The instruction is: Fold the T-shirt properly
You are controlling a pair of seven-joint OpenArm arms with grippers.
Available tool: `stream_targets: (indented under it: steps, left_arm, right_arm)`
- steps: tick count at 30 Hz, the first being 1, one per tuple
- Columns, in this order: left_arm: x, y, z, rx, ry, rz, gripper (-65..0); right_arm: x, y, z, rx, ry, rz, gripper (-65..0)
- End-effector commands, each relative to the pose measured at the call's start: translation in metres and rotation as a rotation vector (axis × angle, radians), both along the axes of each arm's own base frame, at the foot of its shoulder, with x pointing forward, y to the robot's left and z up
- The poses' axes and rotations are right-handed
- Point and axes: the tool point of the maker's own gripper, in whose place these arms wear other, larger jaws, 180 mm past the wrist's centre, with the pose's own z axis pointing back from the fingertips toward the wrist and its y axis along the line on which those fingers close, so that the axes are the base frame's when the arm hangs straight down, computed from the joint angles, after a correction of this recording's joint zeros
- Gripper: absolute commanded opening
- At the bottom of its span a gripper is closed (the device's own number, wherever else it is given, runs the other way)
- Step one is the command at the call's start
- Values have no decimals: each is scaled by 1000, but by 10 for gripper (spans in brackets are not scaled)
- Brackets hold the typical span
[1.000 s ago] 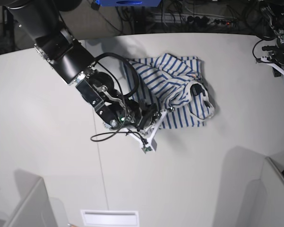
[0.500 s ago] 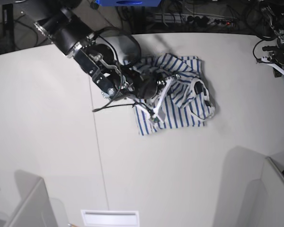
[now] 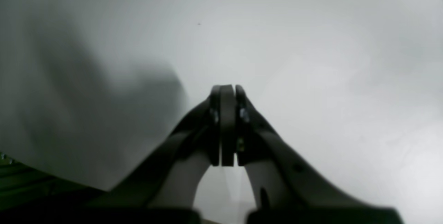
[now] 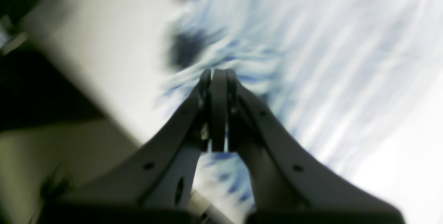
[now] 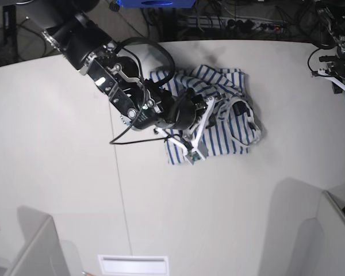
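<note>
White surface [image 5: 149, 218] beneath; my right pincer [image 4: 218, 75] is closed, empty, above the half-folded T-shirt [image 5: 218, 141]. Apparent step: mid-fold; next requires opening, gripping an edge.

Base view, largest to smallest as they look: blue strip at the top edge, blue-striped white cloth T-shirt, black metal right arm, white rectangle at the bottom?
1. Black metal right arm
2. Blue-striped white T-shirt, partly covered
Unsure: white rectangle and blue strip; the frame cuts the strip.
</note>
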Motion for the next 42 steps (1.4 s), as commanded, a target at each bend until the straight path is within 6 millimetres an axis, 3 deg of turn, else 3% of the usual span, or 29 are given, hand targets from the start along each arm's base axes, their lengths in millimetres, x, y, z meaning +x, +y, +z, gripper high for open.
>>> stream_targets:
  steps: [1, 7, 12, 15, 20, 28, 31, 34, 39, 42]
  left_arm:
    - [1, 13, 18, 44, -38, 14, -650]
    - [-15, 35, 28, 71, -55, 89, -650]
    - [-13, 28, 26, 66, -37, 24, -650]
    - [-13, 26, 24, 60, -34, 17, -650]
    - [-12, 25, 24, 58, -36, 16, -650]
    - [-10, 19, 16, 40, -20, -2, -650]
    - [-4, -4, 3, 13, 17, -78, -650]
    - [5, -42, -3, -43, 2, -161, -650]
    - [17, -107, 12, -256, -140, -278, -650]
    - [21, -125, 20, -375, -174, -294, -650]
  right_arm:
    - [12, 1, 6, 6, -36, -14, -650]
    - [20, -5, -31, -61, 0, -55, -650]
    - [-17, 19, -44, -73, 18, 55, -650]
    - [-51, 42, -51, -56, 60, 120, -650]
    - [-98, 75, -39, -19, 47, 265, -650]
    - [-97, 73, -28, -10, 12, 288, -650]
    - [-93, 63, -30, -19, 1, 274, -650]
    - [-78, 42, -17, 1, -36, 222, -650]
    - [-41, -24, 1, 60, -47, -37, -650]
    - [-31, -63, 1, 44, -54, -139, -650]
